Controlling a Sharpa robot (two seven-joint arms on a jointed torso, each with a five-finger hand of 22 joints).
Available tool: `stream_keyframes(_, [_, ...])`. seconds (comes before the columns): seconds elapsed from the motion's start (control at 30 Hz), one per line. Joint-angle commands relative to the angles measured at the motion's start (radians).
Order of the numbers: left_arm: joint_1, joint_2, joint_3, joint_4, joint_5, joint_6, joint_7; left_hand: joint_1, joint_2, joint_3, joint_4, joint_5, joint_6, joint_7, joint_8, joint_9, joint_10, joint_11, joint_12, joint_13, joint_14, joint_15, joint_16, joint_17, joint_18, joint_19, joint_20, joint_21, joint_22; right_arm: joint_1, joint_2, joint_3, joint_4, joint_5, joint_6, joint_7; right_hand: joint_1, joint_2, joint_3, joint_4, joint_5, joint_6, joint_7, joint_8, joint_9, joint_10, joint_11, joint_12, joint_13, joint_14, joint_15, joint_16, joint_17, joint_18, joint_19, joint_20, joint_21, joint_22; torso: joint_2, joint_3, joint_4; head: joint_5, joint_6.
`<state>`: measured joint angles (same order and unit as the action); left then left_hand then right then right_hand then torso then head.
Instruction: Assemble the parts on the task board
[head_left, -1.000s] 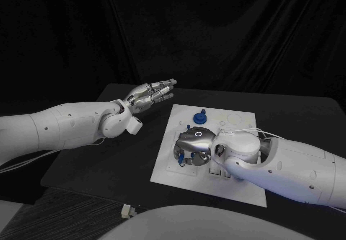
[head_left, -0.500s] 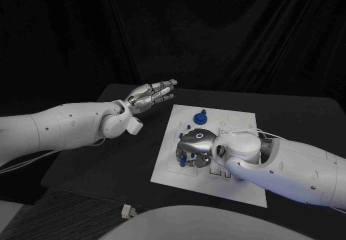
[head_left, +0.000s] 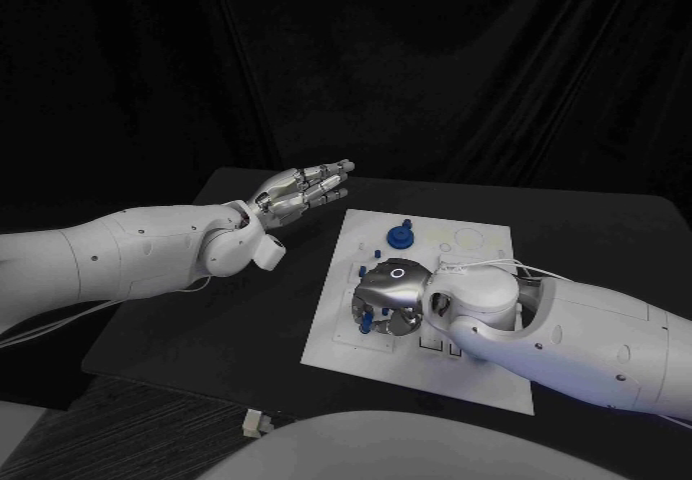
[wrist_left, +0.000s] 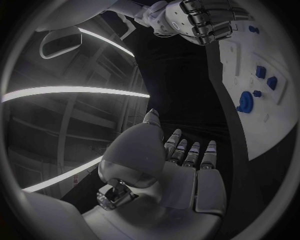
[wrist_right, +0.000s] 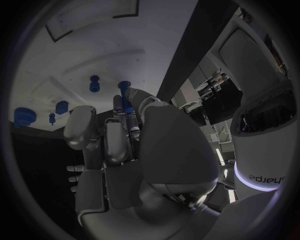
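The white task board (head_left: 469, 250) lies in the middle of the black table. My right hand (head_left: 387, 293) is low over the board's near left part, and its fingers pinch a small blue peg (head_left: 365, 319) (wrist_right: 125, 94) that stands upright at the board. A second blue peg (wrist_right: 94, 83) stands close beside it. Toward the board's far side sit a round blue gear-like part (head_left: 397, 238) (wrist_left: 245, 103) and small blue blocks (head_left: 372, 254) (wrist_left: 260, 72). My left hand (head_left: 303, 188) (wrist_left: 181, 167) floats open above the table, left of the board's far corner, with nothing in it.
Bare black table (head_left: 231, 310) stretches left of the board under my left arm. A thin white cable (head_left: 483, 262) runs over the board by my right wrist. Empty slots (head_left: 433, 347) show at the board's near edge.
The right hand's fingers have shifted slightly around the blue peg, which shows a little more now. The left hand has not moved.
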<state>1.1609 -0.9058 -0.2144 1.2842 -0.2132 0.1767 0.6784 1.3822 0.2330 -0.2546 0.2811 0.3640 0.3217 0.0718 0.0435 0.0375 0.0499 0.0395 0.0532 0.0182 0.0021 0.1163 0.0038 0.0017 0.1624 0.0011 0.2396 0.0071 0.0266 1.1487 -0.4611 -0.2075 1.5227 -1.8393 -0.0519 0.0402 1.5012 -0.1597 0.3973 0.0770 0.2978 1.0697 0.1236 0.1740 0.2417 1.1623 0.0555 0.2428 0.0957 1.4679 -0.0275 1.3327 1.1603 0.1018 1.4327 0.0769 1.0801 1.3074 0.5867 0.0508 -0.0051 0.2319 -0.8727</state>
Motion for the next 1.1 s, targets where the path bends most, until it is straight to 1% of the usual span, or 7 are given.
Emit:
stream_keyframes(0.03, [-0.002, 0.001, 0.001, 0.001, 0.007, 0.015, 0.083, 0.007, 0.005, 0.004, -0.001, 0.007, 0.007, 0.002, -0.001, 0.001, -0.001, 0.001, -0.001, -0.001, -0.002, 0.003, -0.004, -0.002, 0.015, 0.001, 0.006, -0.002, 0.002, -0.006, 0.002, 0.0, -0.004, -0.045, -0.036, -0.019, 0.009, 0.003, 0.0, -0.008, 0.004, -0.002, 0.002, -0.005, 0.001, 0.003, 0.006, -0.001, 0.002, 0.016, 0.007, -0.004, 0.0, -0.01, -0.005, 0.002, -0.005, 0.141, 0.001, 0.0004, 0.0012, 0.0, 0.0])
stream_keyframes(0.67, [-0.002, 0.002, 0.001, 0.0, 0.007, 0.026, 0.076, 0.019, 0.007, 0.009, -0.006, 0.014, 0.022, 0.007, 0.003, 0.003, -0.001, 0.004, 0.0, -0.001, -0.002, 0.008, -0.004, -0.002, 0.018, 0.003, 0.013, 0.0, 0.014, -0.017, 0.007, 0.0, -0.008, -0.078, -0.02, -0.018, 0.002, 0.0, -0.001, -0.012, -0.005, -0.009, 0.003, -0.012, 0.002, 0.001, 0.007, -0.003, 0.004, 0.014, 0.008, -0.006, -0.003, -0.009, -0.008, 0.004, -0.006, 0.14, 0.001, 0.0002, 0.0004, 0.0, 0.0])
stream_keyframes(0.8, [-0.002, 0.0, 0.001, 0.002, 0.007, 0.026, 0.076, 0.021, 0.007, 0.01, -0.007, 0.016, 0.025, 0.008, 0.003, 0.003, 0.0, 0.005, 0.0, -0.001, -0.002, 0.008, -0.004, -0.002, 0.018, 0.003, 0.014, 0.001, 0.018, -0.018, 0.005, 0.0, -0.004, -0.079, -0.003, -0.024, -0.009, -0.002, 0.0, -0.016, -0.025, -0.034, 0.004, -0.03, 0.002, -0.021, 0.01, -0.013, 0.005, 0.008, 0.008, -0.011, -0.011, -0.007, -0.015, 0.006, -0.017, 0.137, 0.001, 0.0001, 0.0006, 0.003, 0.0])
stream_keyframes(0.83, [-0.002, 0.0, 0.001, 0.002, 0.007, 0.026, 0.076, 0.021, 0.007, 0.01, -0.007, 0.016, 0.025, 0.008, 0.003, 0.003, 0.0, 0.005, 0.0, -0.001, -0.002, 0.008, -0.004, -0.002, 0.018, 0.003, 0.014, 0.001, 0.018, -0.018, 0.004, 0.0, -0.003, -0.079, 0.007, -0.027, -0.018, -0.007, 0.0, -0.016, -0.041, -0.066, 0.003, -0.05, -0.004, -0.044, 0.013, -0.023, 0.004, 0.004, 0.004, -0.016, -0.017, -0.004, -0.021, 0.004, -0.029, 0.134, 0.0, 0.0001, 0.0004, 0.004, 0.0])
stream_keyframes(0.97, [-0.002, 0.0, 0.001, 0.002, 0.007, 0.027, 0.075, 0.022, 0.007, 0.011, -0.008, 0.016, 0.026, 0.008, 0.004, 0.003, -0.001, 0.006, 0.0, -0.001, -0.002, 0.008, -0.004, -0.002, 0.018, 0.004, 0.015, 0.001, 0.02, -0.019, 0.002, 0.0, -0.001, -0.079, 0.033, -0.043, -0.04, -0.019, -0.003, -0.011, -0.077, -0.117, -0.008, -0.08, -0.014, -0.098, 0.018, -0.043, 0.001, -0.009, -0.004, -0.03, -0.038, 0.003, -0.037, -0.002, -0.066, 0.125, 0.0, 0.0002, 0.0004, 0.002, 0.0])
stream_keyframes(1.03, [-0.002, 0.0, 0.001, 0.001, 0.007, 0.028, 0.076, 0.022, 0.007, 0.011, -0.008, 0.016, 0.026, 0.008, 0.004, 0.003, -0.001, 0.006, 0.0, -0.001, -0.002, 0.008, -0.004, -0.002, 0.018, 0.004, 0.015, 0.001, 0.022, -0.019, 0.0, 0.0, 0.0, -0.079, 0.042, -0.048, -0.06, -0.029, -0.016, -0.005, -0.108, -0.175, -0.053, -0.109, -0.025, -0.161, 0.029, -0.066, -0.004, -0.024, 0.003, -0.047, -0.063, 0.01, -0.056, 0.0, -0.108, 0.114, 0.0, 0.0004, 0.0006, 0.001, 0.0])
stream_keyframes(1.1, [-0.002, 0.001, 0.001, 0.0, 0.007, 0.028, 0.076, 0.022, 0.008, 0.011, -0.008, 0.016, 0.027, 0.009, 0.004, 0.004, -0.001, 0.007, 0.0, -0.001, -0.002, 0.008, -0.004, -0.002, 0.019, 0.004, 0.016, 0.002, 0.025, -0.019, -0.002, 0.0, 0.0, -0.079, 0.041, -0.048, -0.069, -0.027, -0.036, -0.005, -0.133, -0.201, -0.053, -0.11, -0.029, -0.195, 0.034, -0.065, 0.001, -0.032, 0.006, -0.052, -0.07, 0.011, -0.065, 0.006, -0.125, 0.111, 0.0, 0.0007, 0.0005, 0.002, 0.0])
